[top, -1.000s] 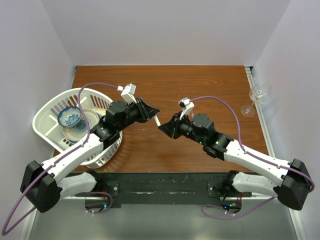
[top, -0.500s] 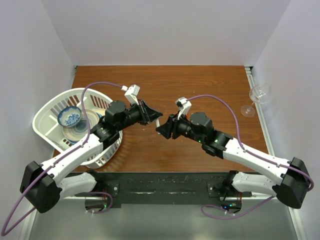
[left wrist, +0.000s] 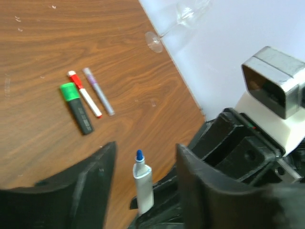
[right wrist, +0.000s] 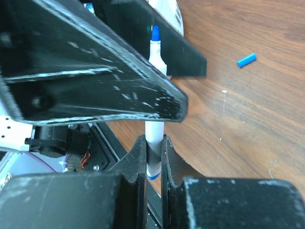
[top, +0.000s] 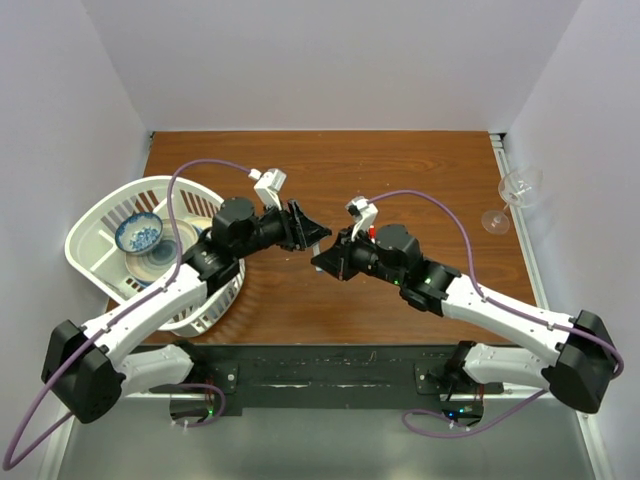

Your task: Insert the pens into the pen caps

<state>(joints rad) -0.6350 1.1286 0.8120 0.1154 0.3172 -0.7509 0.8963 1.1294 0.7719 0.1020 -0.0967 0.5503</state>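
Note:
A thin white pen point(right wrist: 153, 138) with a bare blue tip point(left wrist: 139, 155) is held above the table by my right gripper point(right wrist: 152, 141), which is shut on its lower barrel. My left gripper point(left wrist: 147, 151) is open; its fingers point(left wrist: 97, 183) stand either side of the pen's tip without touching it. The two grippers meet over the table's middle point(top: 318, 246). A small blue cap point(right wrist: 246, 60) lies loose on the wood. On the table farther off lie a black marker with a green cap point(left wrist: 76, 107), a white pen with a red cap point(left wrist: 85, 94) and a thin grey pen with a purplish end point(left wrist: 98, 90).
A white basket point(top: 92, 222) holding a blue-patterned bowl point(top: 138, 235) and plates sits at the left edge, under the left arm. A wine glass point(top: 515, 192) stands upright at the far right edge by the wall.
My left gripper has opened and let go of the white pen. My right gripper opened briefly, shifted left along the pen and shut on it again.

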